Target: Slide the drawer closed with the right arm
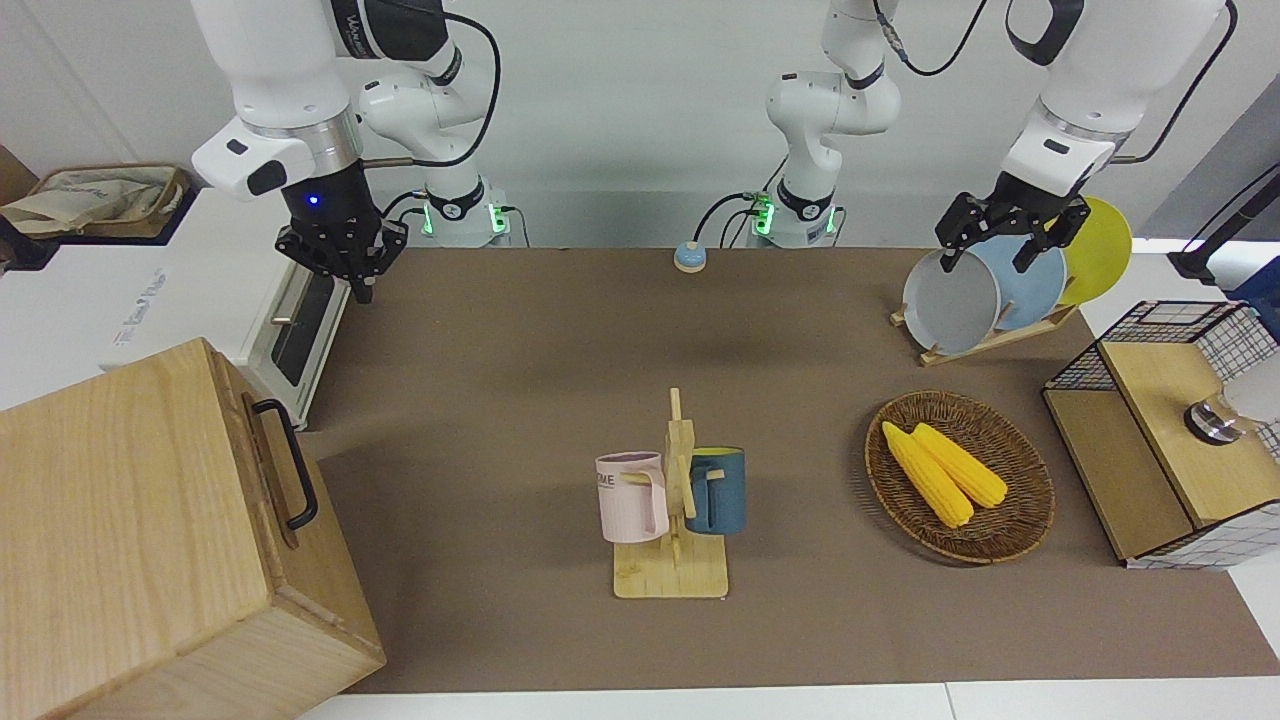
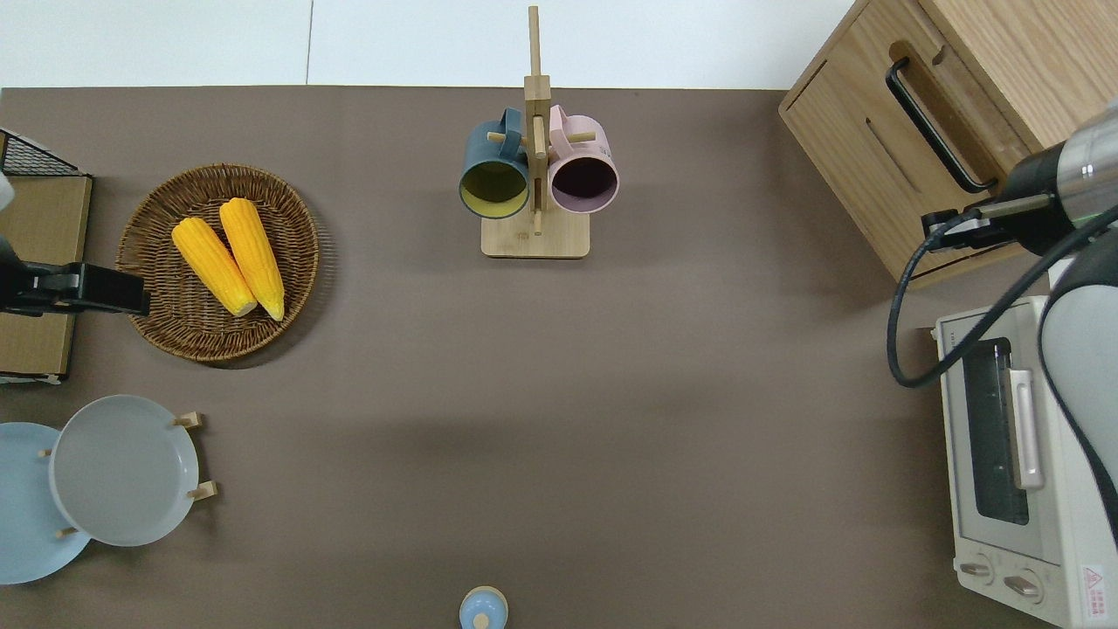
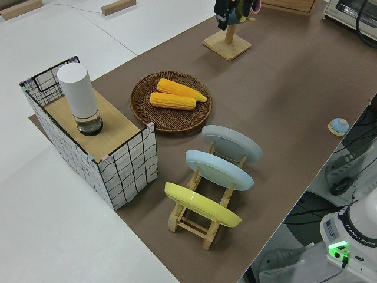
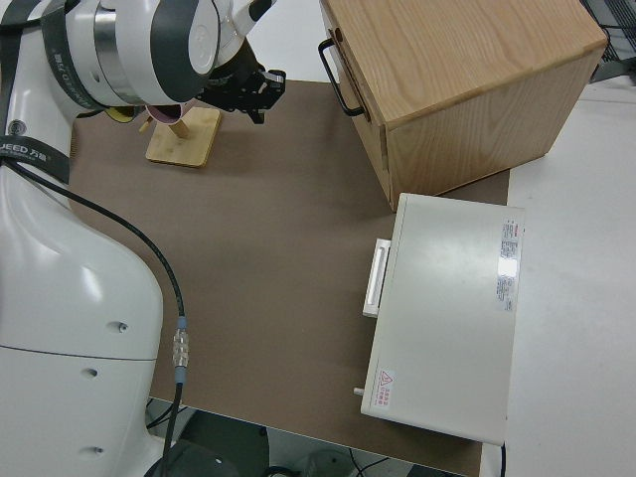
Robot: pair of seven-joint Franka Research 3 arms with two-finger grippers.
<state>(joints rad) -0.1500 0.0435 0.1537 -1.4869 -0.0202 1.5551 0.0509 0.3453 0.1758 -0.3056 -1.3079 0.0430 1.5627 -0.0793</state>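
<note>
The drawer (image 1: 268, 470) sits flush in the large pale-wood cabinet (image 1: 130, 530) at the right arm's end of the table. Its black loop handle (image 2: 931, 123) faces the table's middle and also shows in the right side view (image 4: 339, 74). My right gripper (image 1: 360, 290) is shut and empty, blue wrist light on. It hangs in the air apart from the drawer. The overhead view shows the gripper (image 2: 945, 234) over the cabinet's corner nearest the robots, next to the oven. It also shows in the right side view (image 4: 260, 94). The left arm is parked.
A white oven (image 2: 1013, 454) stands next to the cabinet, nearer the robots. A mug rack (image 1: 672, 510) with two mugs stands mid-table. A basket (image 1: 1030, 500) of corn, a plate rack (image 1: 985, 290) and a wire-mesh box (image 1: 1170, 430) are at the left arm's end. A blue bell (image 1: 689, 258) sits near the robots.
</note>
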